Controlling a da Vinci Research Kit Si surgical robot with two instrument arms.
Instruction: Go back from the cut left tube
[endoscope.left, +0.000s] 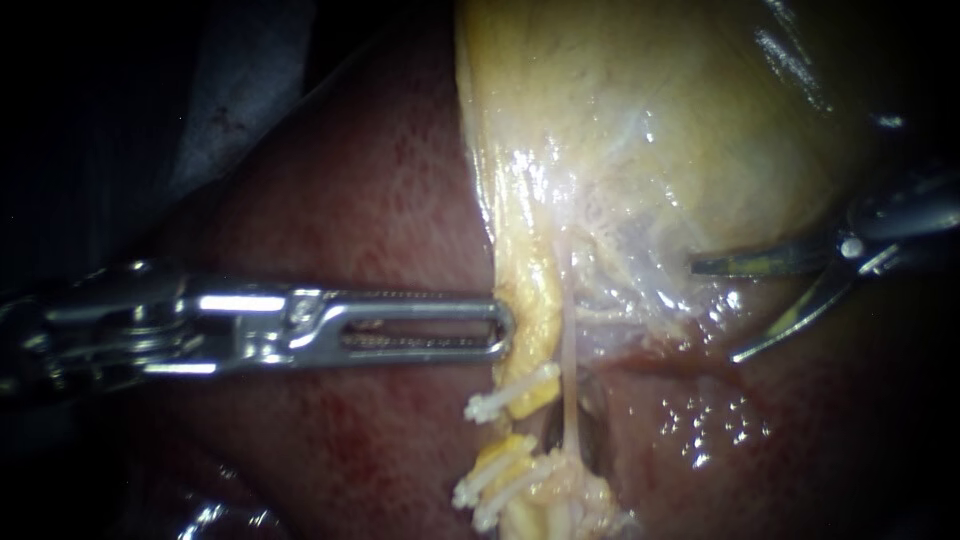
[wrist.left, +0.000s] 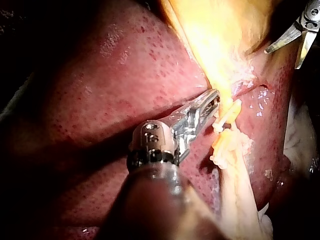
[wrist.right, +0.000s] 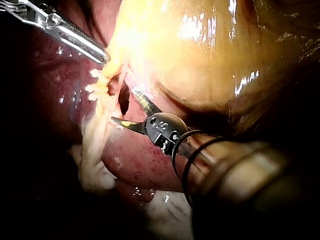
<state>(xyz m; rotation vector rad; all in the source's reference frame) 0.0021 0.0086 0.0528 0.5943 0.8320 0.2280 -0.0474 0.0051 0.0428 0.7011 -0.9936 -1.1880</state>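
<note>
1. The liver (endoscope.left: 350, 200), dark red and wet, fills the lower and left parts of the endoscope view.
2. The gallbladder (endoscope.left: 680, 120), pale yellow and glistening, lies over the liver.
3. A thin pale tube (endoscope.left: 568, 380) runs unbroken down from the gallbladder's narrow end.
4. Grey cloth (endoscope.left: 240, 90) shows beyond the liver.

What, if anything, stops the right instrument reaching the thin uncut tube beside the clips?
Likely nothing, so yes: the right instrument, jaws open and empty, faces the thin tube across bare wet tissue; the left instrument sits on the far side.
</note>
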